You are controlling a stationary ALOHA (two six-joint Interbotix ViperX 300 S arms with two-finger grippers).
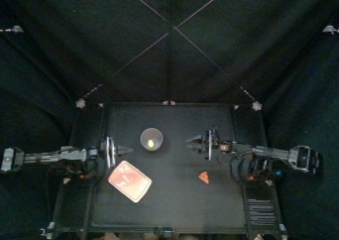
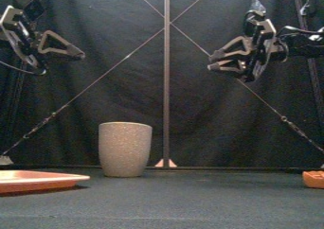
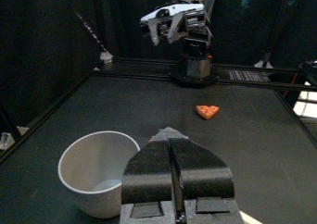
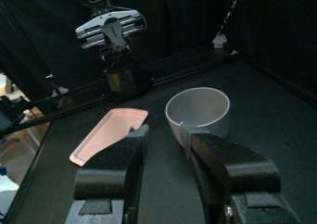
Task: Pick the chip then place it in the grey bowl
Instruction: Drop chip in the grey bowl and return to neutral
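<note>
1. Small black table (image 1: 179,120). Both arms hang raised above it, one from each side.
2. Right gripper (image 1: 209,143): held high over the table's right half, just right of the cup. Its jaws stand wide apart with nothing between them.
3. Left gripper (image 3: 171,135): raised over the left side, beside the cup. Its jaws are pressed together to a thin slit and hold nothing.
4. Flat pink rectangular tray (image 1: 130,180): front left, lying at an angle, apart from everything else.
5. Tall grey speckled cup (image 1: 154,138): upright, mid-table toward the back, between the two grippers.
6. Small orange-red triangular toy pizza slice: flat on the table's right half, toward the front and well apart from the cup.
7. Key relation: the chip lies inside the cup, left of the right gripper. The right arm's jaws are already spread. The arm looks to need only a move back. The chip is too small to show a long axis.
</note>
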